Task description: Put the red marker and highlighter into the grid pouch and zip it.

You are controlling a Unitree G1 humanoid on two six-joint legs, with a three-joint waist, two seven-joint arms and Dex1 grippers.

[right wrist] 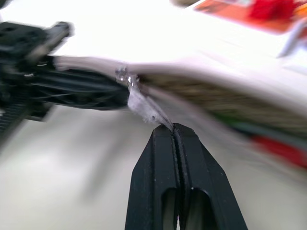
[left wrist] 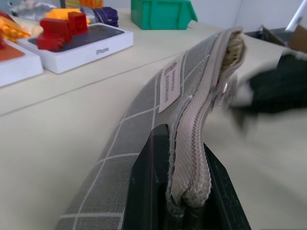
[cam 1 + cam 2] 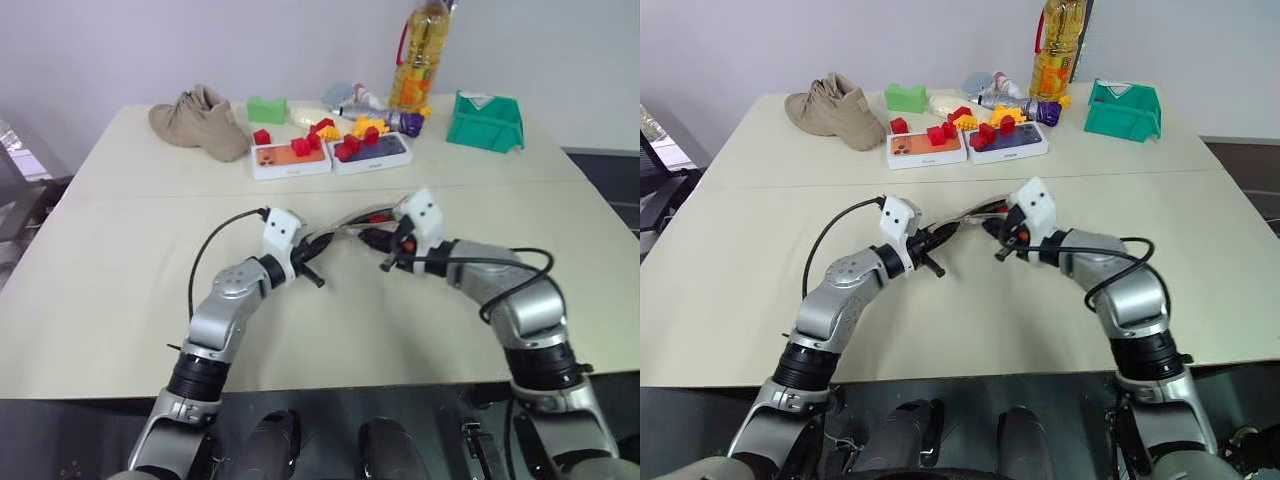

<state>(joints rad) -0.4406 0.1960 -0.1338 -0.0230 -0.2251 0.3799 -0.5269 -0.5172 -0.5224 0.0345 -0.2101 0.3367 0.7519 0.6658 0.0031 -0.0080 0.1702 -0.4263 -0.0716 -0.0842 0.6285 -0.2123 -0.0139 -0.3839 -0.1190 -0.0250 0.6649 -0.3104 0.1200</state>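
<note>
Silver arms, black cables, white wrist housings, black claws.

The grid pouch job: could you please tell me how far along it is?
Not done yet, but red and green show inside the grid pouch, so the pens look loaded. In hand: the left hand is shut on the pouch's end, lifted off the table; the right hand is shut on the zipper pull. Left: zipping it; the far end gapes open.

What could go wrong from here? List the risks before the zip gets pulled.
1. The right gripper is shut on only the tip of the clear zipper pull, so it may slip off.
2. The left gripper pinches just one end of the grey grid-lined fabric pouch, which hangs bowed above the beige table; pulling could twist it or tug it free.
</note>
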